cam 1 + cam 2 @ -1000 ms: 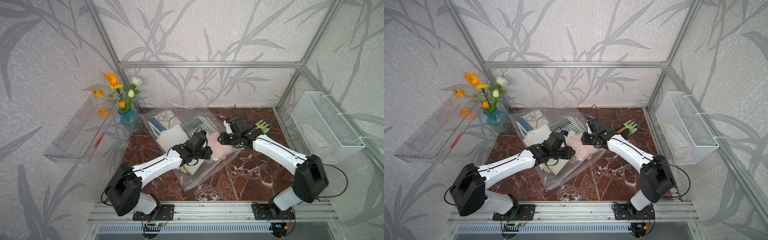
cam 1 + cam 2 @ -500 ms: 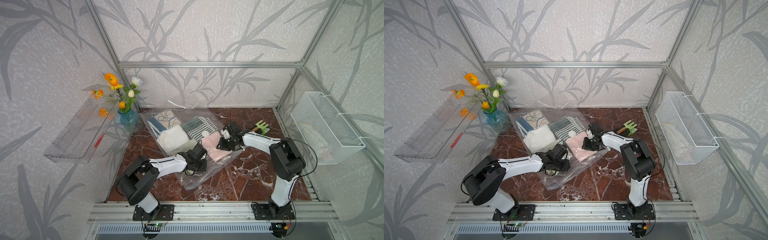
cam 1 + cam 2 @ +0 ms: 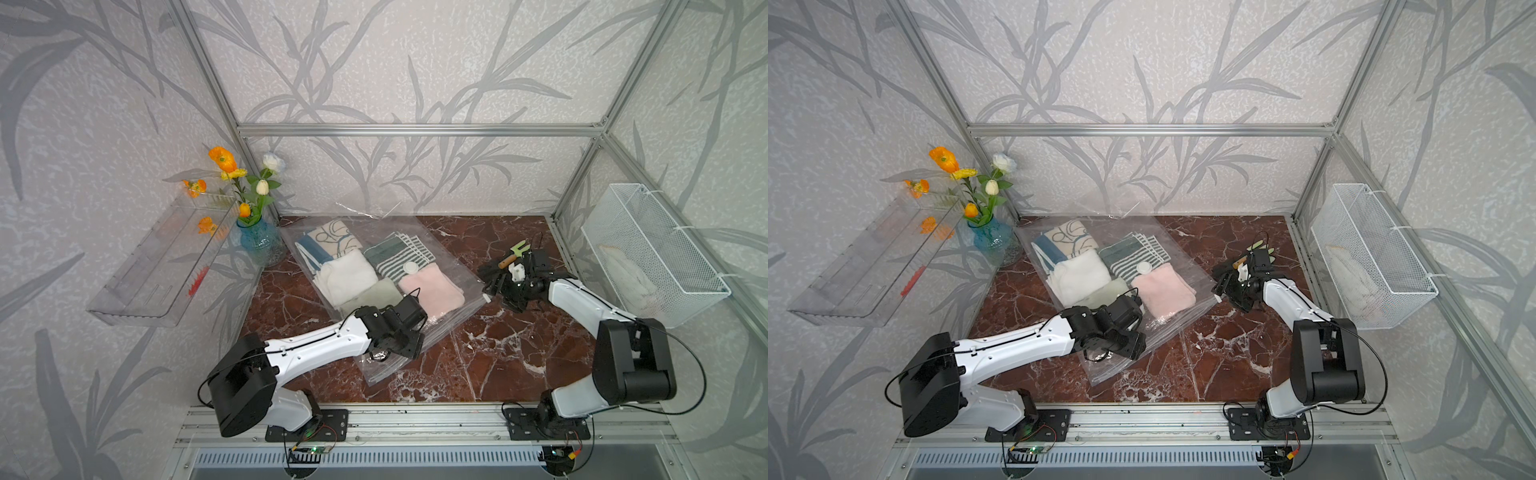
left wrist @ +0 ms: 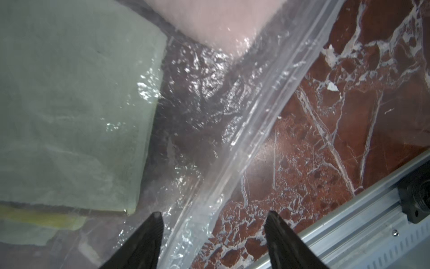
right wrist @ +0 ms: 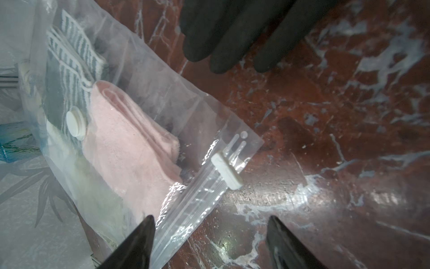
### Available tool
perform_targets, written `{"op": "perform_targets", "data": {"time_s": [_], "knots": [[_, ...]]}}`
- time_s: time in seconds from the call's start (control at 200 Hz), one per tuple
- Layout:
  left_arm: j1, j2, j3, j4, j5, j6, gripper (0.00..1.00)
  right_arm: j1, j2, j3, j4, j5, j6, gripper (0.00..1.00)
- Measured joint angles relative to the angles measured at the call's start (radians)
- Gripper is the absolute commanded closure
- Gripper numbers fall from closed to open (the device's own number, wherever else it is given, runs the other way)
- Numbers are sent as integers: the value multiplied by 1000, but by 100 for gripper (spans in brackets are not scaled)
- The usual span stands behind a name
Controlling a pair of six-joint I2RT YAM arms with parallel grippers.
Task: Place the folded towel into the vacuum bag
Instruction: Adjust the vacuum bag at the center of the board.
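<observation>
The vacuum bag [image 3: 446, 266] lies flat on the marble table, clear and crinkly, its white valve [image 3: 410, 267] facing up. Inside it are several folded towels: a pink towel [image 3: 432, 284] nearest the zip strip [image 4: 251, 130], a sage green one [image 4: 69, 104], a white one and a striped one. My left gripper [image 4: 214, 214] hovers open over the zip strip at the bag's front edge, holding nothing. At the bag's right corner my right gripper [image 5: 211, 217] is open and empty too, just short of the white slider [image 5: 226, 171].
A black glove [image 5: 232, 35] and a small green hand rake [image 3: 517, 251] lie behind the right gripper. A blue vase of flowers [image 3: 257, 241] stands at the back left. A clear shelf [image 3: 158, 266] and a wire basket [image 3: 652, 257] hang on the side walls.
Both grippers have opened and let go of the bag's mouth. The left arm drew back toward the front edge, the right arm moved right off the bag, and the bag settled flat.
</observation>
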Motion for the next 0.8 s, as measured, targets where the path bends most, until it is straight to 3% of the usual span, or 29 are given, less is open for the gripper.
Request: {"op": "perform_targets", "data": {"time_s": [0.225, 0.51, 0.8], "knots": [[-108, 92, 27, -121, -45, -22, 19, -8, 141, -12, 122, -71, 80, 28], [-146, 222, 82, -241, -106, -21, 19, -8, 193, -19, 249, -143, 167, 31], [-179, 356, 146, -306, -241, 26, 32, -7, 216, -17, 305, -157, 207, 37]]}}
